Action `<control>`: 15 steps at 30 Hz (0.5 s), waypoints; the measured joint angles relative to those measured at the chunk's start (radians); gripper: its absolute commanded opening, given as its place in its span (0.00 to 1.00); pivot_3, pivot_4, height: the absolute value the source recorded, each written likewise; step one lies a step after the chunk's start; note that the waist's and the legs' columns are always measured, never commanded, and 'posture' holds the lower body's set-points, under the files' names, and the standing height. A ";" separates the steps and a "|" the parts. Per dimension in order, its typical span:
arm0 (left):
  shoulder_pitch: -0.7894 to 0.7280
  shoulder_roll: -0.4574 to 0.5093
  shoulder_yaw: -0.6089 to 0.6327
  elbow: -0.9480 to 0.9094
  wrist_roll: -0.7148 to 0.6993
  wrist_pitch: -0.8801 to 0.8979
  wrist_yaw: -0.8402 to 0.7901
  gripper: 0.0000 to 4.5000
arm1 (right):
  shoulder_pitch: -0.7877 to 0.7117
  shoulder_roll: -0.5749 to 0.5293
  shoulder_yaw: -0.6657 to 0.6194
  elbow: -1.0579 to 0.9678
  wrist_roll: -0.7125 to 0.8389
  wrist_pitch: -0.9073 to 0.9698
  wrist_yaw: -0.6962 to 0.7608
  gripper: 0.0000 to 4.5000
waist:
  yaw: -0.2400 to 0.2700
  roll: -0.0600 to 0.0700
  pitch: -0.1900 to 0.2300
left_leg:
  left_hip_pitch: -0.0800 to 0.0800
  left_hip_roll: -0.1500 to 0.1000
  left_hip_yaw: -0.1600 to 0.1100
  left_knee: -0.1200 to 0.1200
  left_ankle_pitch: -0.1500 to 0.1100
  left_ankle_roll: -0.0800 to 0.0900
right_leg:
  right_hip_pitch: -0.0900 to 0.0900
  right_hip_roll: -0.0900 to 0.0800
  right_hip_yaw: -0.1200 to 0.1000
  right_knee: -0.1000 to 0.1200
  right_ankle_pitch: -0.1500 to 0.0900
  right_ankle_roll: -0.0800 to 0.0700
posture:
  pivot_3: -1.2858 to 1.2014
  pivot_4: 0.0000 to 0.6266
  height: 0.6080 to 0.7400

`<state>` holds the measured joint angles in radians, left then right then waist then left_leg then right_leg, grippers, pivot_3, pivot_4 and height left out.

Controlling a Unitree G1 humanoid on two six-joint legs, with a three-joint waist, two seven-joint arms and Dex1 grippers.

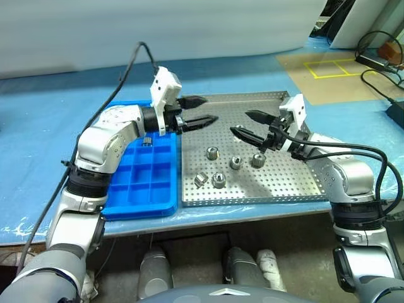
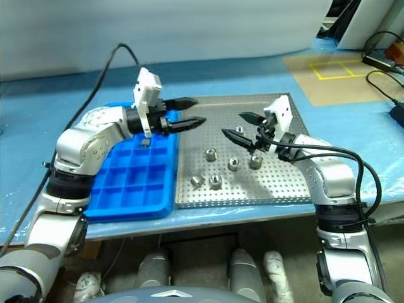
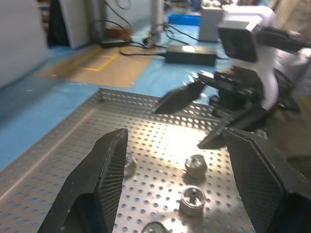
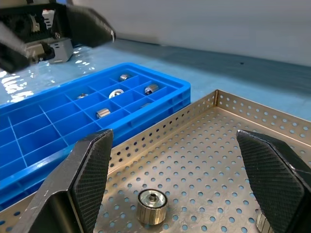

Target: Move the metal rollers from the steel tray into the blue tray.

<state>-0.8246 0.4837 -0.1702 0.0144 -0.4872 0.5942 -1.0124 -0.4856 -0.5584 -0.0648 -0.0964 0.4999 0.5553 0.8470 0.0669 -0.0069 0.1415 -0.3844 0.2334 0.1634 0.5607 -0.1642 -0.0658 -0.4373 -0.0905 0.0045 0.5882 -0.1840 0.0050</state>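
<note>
Blue sheeting covers the bench (image 1: 50, 107), with a pale wall behind and yellow floor tape off to the far right.

- Metal rollers (image 1: 218, 180): 6 lie loose on the steel tray (image 1: 284, 189), grouped in its middle toward the near edge. None is touching a finger.
- Right wrist view shows about 5 more rollers already sitting in far compartments of the blue tray (image 4: 58, 121). Exact count is hard to tell.
- Blue tray sits just beside the steel tray on the robot's left, long sides touching or nearly so.
- Left gripper (image 1: 199, 111): raised over the seam between the 2 trays, pointing across toward the right. Fingers are apart at a moderate gap, nothing between them.
- Right gripper (image 1: 250, 125): above the steel tray's far half, pointing back at the left one. Fingers are spread wide and empty.

Step in hand, as I judge it: between picks, task roughly half done. Both grippers hang clear of the parts.

Next move calls for 1 gripper to tip down over a single roller, straddle it with the fingers, close, then carry it to a free compartment. Rollers may roll or skid on the perforated floor.
</note>
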 measured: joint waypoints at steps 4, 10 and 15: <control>-0.034 0.076 -0.128 0.072 0.123 -0.115 -0.171 0.74 | 0.023 -0.079 0.014 -0.044 0.011 0.021 0.078 0.95 | 0.002 0.000 0.000 | 0.000 0.000 0.000 0.000 0.000 0.001 | 0.001 0.000 0.000 -0.001 0.000 0.000 | 0.49 0.24 1.00; -0.049 0.056 -0.278 0.181 0.314 -0.280 -0.271 0.74 | 0.039 -0.087 0.014 -0.045 -0.012 0.004 0.062 0.95 | 0.002 0.000 0.000 | 0.000 0.000 0.001 0.001 0.000 0.000 | 0.001 -0.001 0.000 0.000 0.000 0.000 | 0.47 0.24 1.00; -0.044 0.049 -0.340 0.165 0.358 -0.289 -0.362 0.74 | 0.080 -0.067 0.019 -0.038 -0.055 -0.028 0.024 0.95 | -0.001 0.000 0.000 | 0.001 0.000 0.001 0.001 0.000 0.000 | 0.001 -0.001 0.000 0.000 0.000 -0.001 | 0.47 0.24 1.00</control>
<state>-0.8682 0.5327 -0.5106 0.1795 -0.1291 0.3053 -1.3745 -0.4058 -0.6254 -0.0461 -0.1344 0.4452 0.5276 0.8712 0.0661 -0.0068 0.1415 -0.3837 0.2338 0.1647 0.5613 -0.1644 -0.0654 -0.4361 -0.0912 0.0046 0.5884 -0.1842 0.0044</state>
